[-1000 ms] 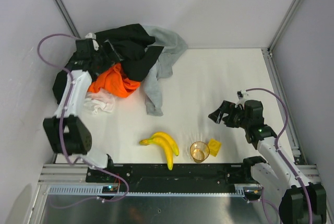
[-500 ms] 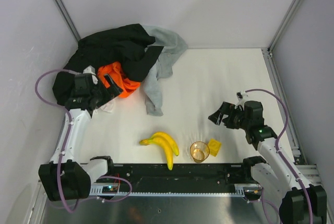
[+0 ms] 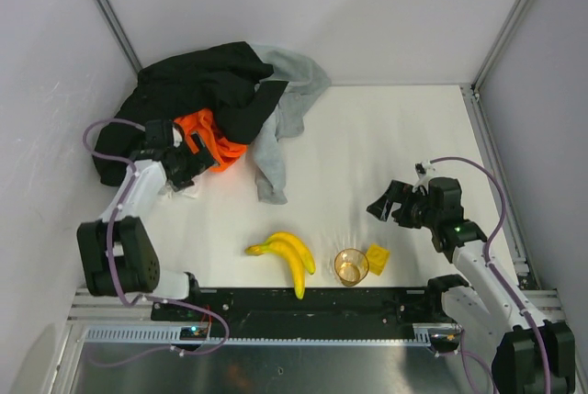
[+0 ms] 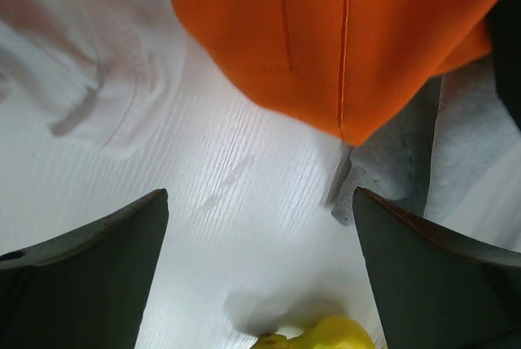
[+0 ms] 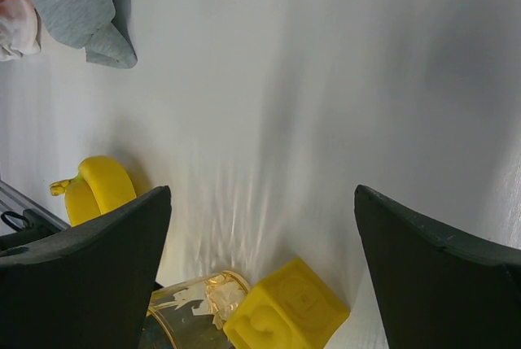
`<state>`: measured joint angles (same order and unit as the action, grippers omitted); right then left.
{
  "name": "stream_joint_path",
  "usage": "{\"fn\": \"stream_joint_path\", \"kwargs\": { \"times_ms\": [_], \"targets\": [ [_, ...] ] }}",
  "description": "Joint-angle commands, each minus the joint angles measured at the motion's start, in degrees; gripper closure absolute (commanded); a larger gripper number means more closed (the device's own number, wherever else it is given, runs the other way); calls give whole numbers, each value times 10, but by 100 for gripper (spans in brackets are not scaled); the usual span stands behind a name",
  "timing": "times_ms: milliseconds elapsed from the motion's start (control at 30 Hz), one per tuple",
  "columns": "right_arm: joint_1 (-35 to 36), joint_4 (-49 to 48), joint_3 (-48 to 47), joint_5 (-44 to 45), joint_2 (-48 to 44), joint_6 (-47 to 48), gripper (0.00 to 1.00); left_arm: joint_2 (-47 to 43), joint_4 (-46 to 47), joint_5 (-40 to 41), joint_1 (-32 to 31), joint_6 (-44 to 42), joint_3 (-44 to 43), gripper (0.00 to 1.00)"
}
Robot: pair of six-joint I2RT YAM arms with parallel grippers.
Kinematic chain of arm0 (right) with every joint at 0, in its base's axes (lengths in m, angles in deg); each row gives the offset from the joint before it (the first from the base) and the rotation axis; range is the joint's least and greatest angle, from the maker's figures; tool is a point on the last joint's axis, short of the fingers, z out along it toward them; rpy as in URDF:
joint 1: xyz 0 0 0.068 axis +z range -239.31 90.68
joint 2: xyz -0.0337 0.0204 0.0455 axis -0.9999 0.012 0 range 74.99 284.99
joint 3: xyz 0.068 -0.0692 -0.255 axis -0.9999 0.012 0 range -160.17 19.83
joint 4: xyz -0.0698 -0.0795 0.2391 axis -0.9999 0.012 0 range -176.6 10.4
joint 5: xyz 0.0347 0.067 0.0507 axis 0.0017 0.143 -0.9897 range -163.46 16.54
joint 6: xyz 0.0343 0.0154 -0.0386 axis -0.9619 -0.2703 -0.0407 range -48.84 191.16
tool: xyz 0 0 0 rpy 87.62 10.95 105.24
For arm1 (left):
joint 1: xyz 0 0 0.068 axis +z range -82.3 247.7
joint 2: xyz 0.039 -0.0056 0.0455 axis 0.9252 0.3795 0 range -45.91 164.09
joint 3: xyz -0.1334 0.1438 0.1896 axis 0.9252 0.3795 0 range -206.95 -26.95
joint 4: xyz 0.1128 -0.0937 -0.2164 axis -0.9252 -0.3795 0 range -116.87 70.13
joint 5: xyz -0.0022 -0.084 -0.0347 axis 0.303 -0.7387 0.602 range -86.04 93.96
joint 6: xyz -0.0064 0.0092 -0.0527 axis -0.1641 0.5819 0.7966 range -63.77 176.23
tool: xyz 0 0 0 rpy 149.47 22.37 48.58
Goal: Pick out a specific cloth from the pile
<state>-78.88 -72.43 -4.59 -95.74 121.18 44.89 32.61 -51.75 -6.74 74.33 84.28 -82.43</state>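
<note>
- Two robot arms work a white tabletop [image 3: 386, 137]. The left hand [image 3: 191, 172] hangs at the near edge of the pile [image 3: 234, 105], fingers spread wide and gripping nothing. The right hand [image 3: 384, 203], equally spread and empty, hovers well apart over bare surface at right.
- From overhead, the pile fills the far-left corner. A black garment [image 3: 197, 86] lies on top, an orange cloth [image 3: 219, 143] pokes out below it, and a grey cloth [image 3: 276, 141] trails down the right side.
- The white cloth [image 3: 182, 191] lies crumpled on the tabletop at the orange cloth's near-left edge. From above, the left arm covers most of it.
- The left wrist camera shows what the overhead view hides: the white cloth sits at upper left, its edge up against the orange cloth. It is ahead and left of the parted fingers, not between them.
- The right wrist camera gives the close look at the bare surface by the right hand, with a glass cup [image 5: 195, 308] and a yellow block [image 5: 285, 312] just beside it. The bananas [image 5: 94, 190] are to the left.
</note>
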Motion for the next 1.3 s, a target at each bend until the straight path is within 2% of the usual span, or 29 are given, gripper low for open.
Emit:
{"fn": "stream_joint_path", "kwargs": {
  "times_ms": [0,200,367,467,600,767,900,1067,1267],
  "targets": [
    [5,-6,-9,8,3,9,1,59,22,1,5,-10,-73,0],
    [9,-4,-7,12,5,11,1,162,27,-11,6,-6,-152,2],
    [11,-3,-7,16,5,10,1,228,27,-12,6,-11,-197,10],
    [12,-3,-7,17,4,9,1,240,28,-16,6,-15,-208,28],
    [13,-3,-7,17,3,10,1,220,27,-13,7,-22,-222,65],
    [15,-3,-6,20,5,12,1,196,27,9,7,-52,-275,88],
    [15,-6,-7,21,10,13,1,205,28,8,11,-50,-344,95],
    [16,-7,-6,26,17,17,1,231,31,4,11,-32,-439,99],
    [16,-12,-6,30,31,21,1,293,63,1,11,-6,-465,99]
  ]
}}
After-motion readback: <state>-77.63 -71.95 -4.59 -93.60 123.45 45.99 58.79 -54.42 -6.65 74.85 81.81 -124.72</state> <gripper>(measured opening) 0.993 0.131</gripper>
